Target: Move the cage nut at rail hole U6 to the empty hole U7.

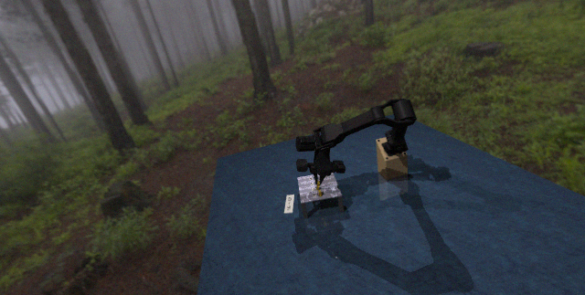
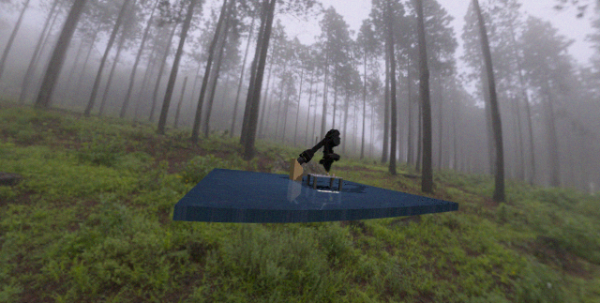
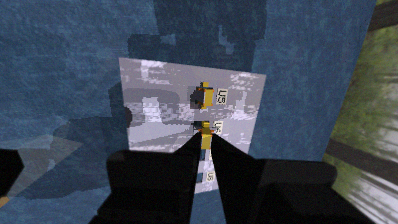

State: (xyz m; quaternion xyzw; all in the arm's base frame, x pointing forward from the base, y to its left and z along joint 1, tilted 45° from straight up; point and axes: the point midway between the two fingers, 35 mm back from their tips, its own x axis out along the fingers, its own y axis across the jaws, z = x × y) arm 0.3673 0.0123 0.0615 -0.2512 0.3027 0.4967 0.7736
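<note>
Hand (image 1: 319, 183) (image 2: 327, 171) (image 3: 205, 136) pointing down over the metal rail plate (image 1: 306, 191) (image 2: 323, 176) (image 3: 162, 112), fingers drawn nearly together and gripping a yellow cage nut (image 1: 319, 186) (image 3: 206, 139). In the wrist view the nut lies directly at the fingertips, between them, with part of its yellow body showing beyond the tips. It is on the U6 side of the row, just beside the U6 label (image 3: 218, 127). Whether its lower part is clear of the hole, cannot tell; wings not visible.

Second yellow nut (image 1: 320, 193) (image 3: 205, 97): on the plate beside the U5 label (image 3: 222, 96), in line with the gripped one, near the hand but apart from the fingers.

Two dark holes show on the opposite side of the gripped nut from U5. The nearer hole (image 3: 202, 154) is partly hidden by the fingers, holding no nut that can be seen; the farther one (image 3: 200, 177) sits by another label.

Plate stands on short legs on the blue bench (image 1: 256, 240) (image 2: 262, 200) (image 3: 305, 95). Small white card (image 1: 289, 204) (image 2: 328, 191) lies near it. Black arm (image 1: 354, 123) (image 2: 318, 146) reaches over from a wooden block (image 1: 393, 167) (image 2: 294, 170).
</note>
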